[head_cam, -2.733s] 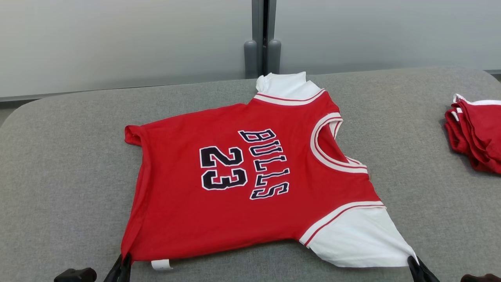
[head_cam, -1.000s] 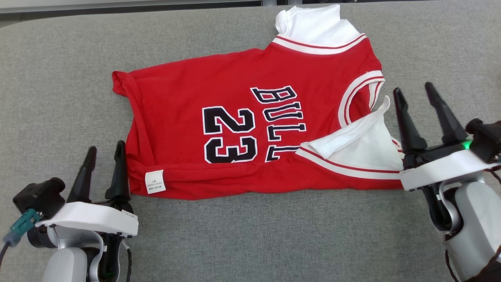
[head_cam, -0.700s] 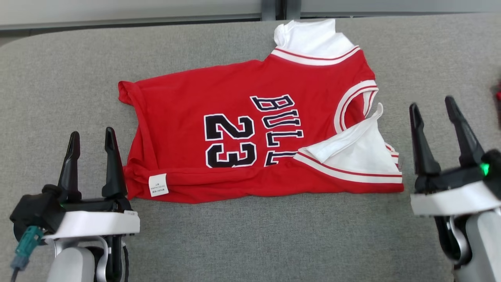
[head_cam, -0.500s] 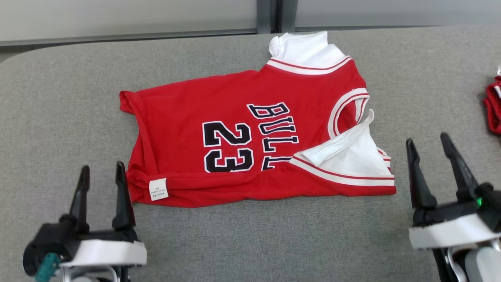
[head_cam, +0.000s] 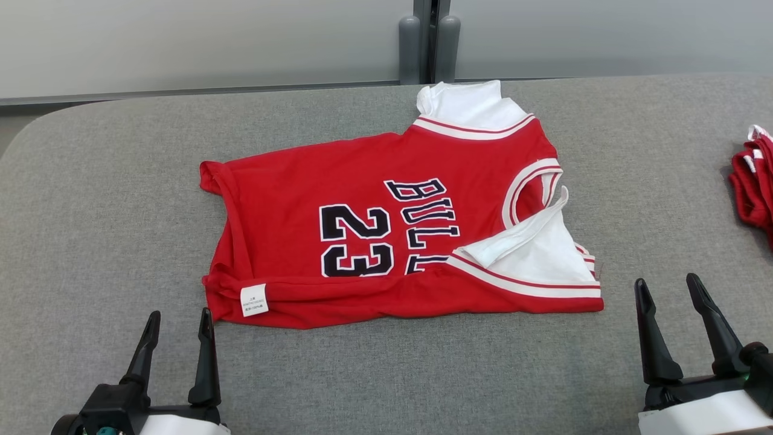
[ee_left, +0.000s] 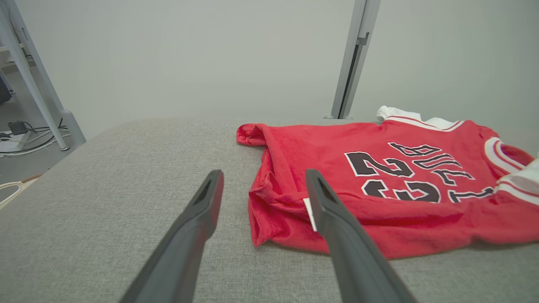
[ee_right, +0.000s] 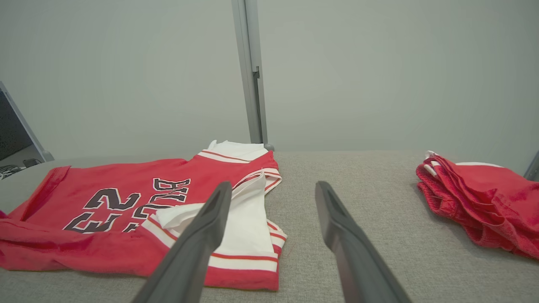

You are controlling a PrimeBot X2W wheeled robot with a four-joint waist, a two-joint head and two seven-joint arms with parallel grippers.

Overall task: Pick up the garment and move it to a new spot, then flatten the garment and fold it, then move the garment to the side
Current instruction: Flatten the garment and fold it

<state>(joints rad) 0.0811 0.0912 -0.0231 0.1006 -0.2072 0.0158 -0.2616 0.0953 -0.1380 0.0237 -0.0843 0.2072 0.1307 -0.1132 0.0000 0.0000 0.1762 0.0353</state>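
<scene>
Red garment (head_cam: 362, 241) lies part-folded on the grey table (head_cam: 90, 211), near edge turned over. We hold our left pincer (head_cam: 181, 313) and right pincer (head_cam: 665, 280) spread, empty, just short of it, judging another fold comes next.

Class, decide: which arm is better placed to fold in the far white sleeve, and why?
Right, probably: the right gripper, open, sits at the collar end of the jersey, nearer the far sleeve.
</scene>
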